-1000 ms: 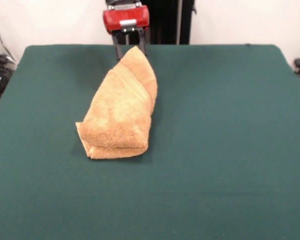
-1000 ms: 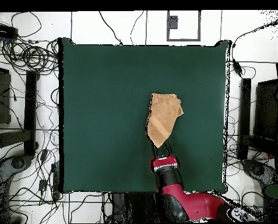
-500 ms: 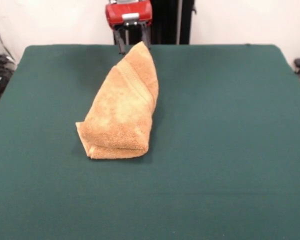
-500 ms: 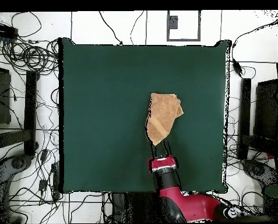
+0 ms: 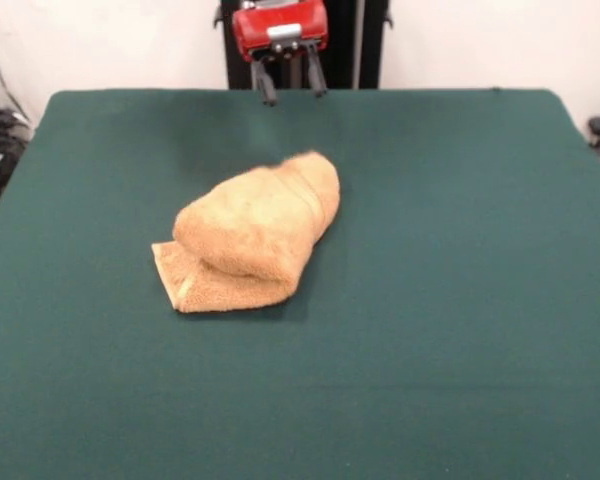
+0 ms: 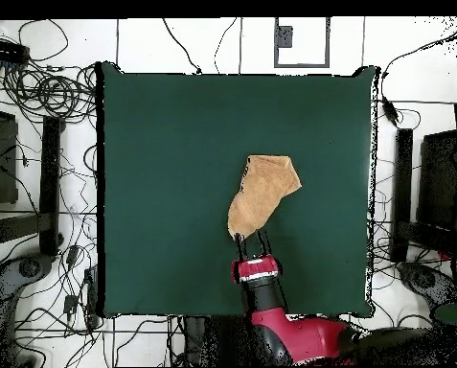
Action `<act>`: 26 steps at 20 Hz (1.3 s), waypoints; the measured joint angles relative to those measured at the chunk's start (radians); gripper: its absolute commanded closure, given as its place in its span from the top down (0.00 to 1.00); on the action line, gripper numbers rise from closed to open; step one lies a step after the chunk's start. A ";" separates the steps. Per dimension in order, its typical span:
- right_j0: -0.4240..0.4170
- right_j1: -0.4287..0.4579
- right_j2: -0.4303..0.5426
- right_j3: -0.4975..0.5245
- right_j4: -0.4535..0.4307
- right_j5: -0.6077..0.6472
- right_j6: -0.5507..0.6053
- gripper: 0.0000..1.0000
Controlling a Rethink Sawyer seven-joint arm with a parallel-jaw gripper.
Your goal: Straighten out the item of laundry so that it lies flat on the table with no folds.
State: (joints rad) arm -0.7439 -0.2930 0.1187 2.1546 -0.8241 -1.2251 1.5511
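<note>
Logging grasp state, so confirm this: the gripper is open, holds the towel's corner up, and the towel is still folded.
Wrong on the hold. The front view shows the gripper open and clear of the towel, which lies slumped and folded on the table.

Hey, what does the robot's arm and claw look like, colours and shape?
The arm is glossy red with black sections. Its wrist ends in a boxy red block with a small silver plate on the face. The claw is two thin dark metal fingers below that block. No cables or other markings show on it.
</note>
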 measured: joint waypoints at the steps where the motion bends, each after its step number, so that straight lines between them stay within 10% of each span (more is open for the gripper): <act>1: 0.008 0.009 0.000 -0.003 0.006 -0.006 0.000 1.00; 16: 0.088 0.158 0.000 -0.133 0.051 -0.001 0.000 1.00; 26: 0.073 0.018 0.042 -0.134 -0.067 0.493 0.002 1.00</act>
State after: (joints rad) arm -0.6713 -0.2747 0.1605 2.0210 -0.8908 -0.7320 1.5536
